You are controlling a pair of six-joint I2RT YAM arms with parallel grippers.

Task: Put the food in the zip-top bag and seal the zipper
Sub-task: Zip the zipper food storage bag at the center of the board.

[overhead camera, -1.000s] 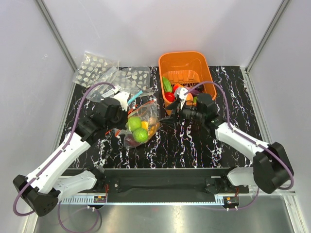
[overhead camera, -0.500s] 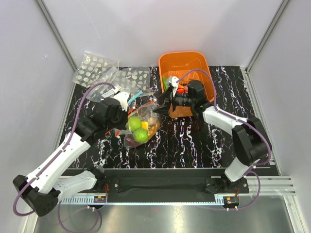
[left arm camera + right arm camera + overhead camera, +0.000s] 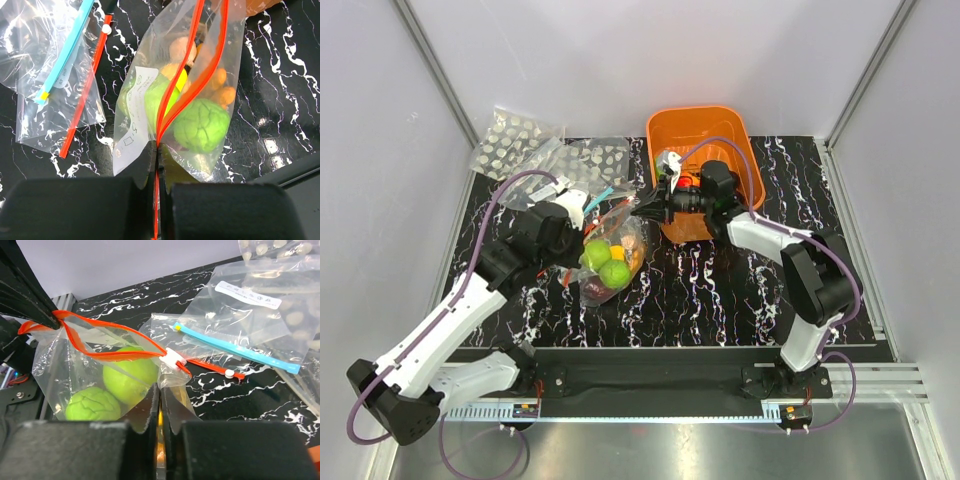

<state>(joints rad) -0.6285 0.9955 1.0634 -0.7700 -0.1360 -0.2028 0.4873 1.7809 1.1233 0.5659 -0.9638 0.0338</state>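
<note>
clear soft plastic zip-top bag hangs between left pincer and right pincer, pinched at both mouth ends. thin red-orange zipper strip gapes mid-span, white slider just above right pincer. glossy toy food inside: green cabbage, another round green item, orange pieces.

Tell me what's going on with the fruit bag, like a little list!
Bag: zip-top bag held at both ends, green cabbage, another round green item and orange pieces inside
Zipper: zipper open, its two strips apart
Left: left gripper shut on one end of the mouth
Right: right gripper shut on the bag beside the white slider
Nearby: orange basket, blue-strip bag
</note>
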